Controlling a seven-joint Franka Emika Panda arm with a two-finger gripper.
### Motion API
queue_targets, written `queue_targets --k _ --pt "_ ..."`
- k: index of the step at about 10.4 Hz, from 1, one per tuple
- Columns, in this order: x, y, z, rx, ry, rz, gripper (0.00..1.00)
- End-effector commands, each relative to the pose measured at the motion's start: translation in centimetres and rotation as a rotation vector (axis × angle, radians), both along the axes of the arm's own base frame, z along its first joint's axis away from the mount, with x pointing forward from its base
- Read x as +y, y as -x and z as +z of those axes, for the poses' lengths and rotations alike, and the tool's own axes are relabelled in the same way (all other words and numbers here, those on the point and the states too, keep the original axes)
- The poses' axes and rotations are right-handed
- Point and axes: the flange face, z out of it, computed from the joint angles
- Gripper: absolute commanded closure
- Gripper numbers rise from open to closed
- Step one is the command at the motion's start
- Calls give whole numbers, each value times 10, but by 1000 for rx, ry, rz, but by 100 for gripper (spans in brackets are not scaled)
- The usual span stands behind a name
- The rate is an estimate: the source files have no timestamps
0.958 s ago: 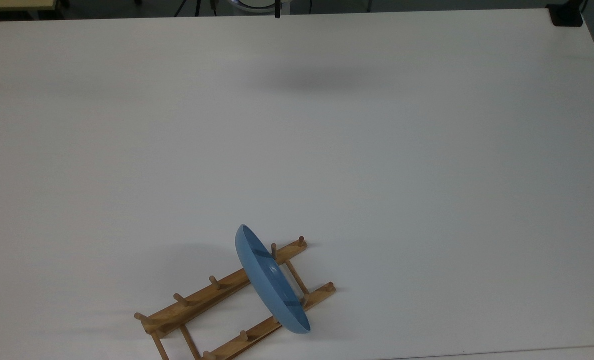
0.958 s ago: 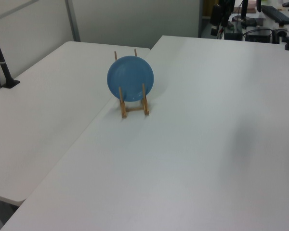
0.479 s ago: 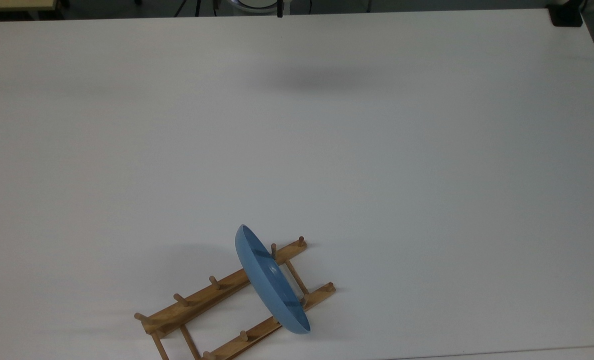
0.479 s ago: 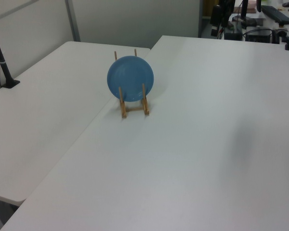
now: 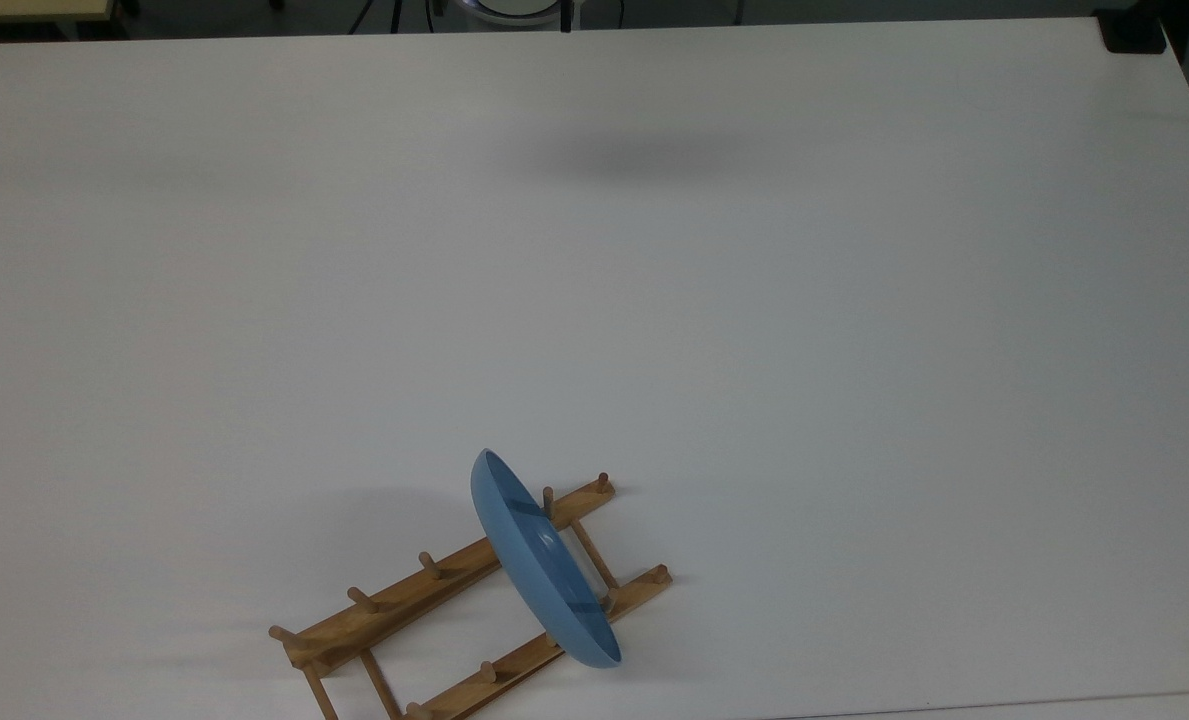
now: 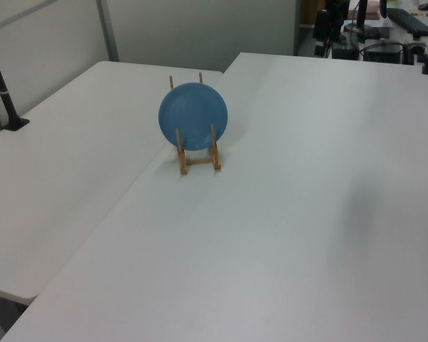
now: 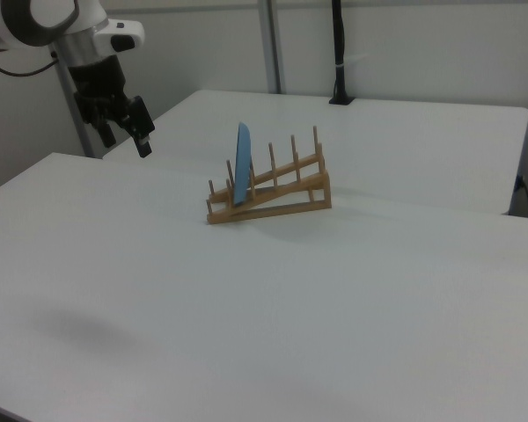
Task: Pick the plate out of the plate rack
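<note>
In the right view, at the upper left, the robot's black two-finger hand point(image 7: 128, 130) is seen hanging in the air below a white arm, well apart from the rack and above the white surface point(image 7: 246, 299); its two fingers are set apart with a gap between them, and nothing is held. Further to the right view's right, the low light-brown wooden plate rack point(image 7: 282, 189) with upright pegs is seen standing on the surface, and the round glossy light-blue plate point(image 7: 242, 163) is seen standing on edge in it, between pegs near the rack's left end in the right view. In the top view, the plate rack point(image 5: 394, 610) is laid out diagonally near the bottom edge of the surface point(image 5: 754, 300), and the plate point(image 5: 539, 560) is seen slotted across both rails near the rack's right end in the top view, leaning slightly. A soft grey shadow point(image 5: 654, 155) is cast on the surface near the top. In the left view, the plate point(image 6: 192, 116) is shown face-on, upright in the rack point(image 6: 198, 160), with two pegs in front of its lower part and two peg tips above its rim. A dark post point(image 6: 3, 96) is seen standing on the neighbouring table at the left view's left.
</note>
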Motion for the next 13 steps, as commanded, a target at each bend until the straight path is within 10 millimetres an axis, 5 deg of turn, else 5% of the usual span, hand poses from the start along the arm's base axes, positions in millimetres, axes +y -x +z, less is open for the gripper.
queue_targets --k 1,6,13 --pt "1 9 0 12 -16 7 0" --pt "2 -1 -11 24 -16 24 0" --pt "19 -74 -54 -187 41 166 0"
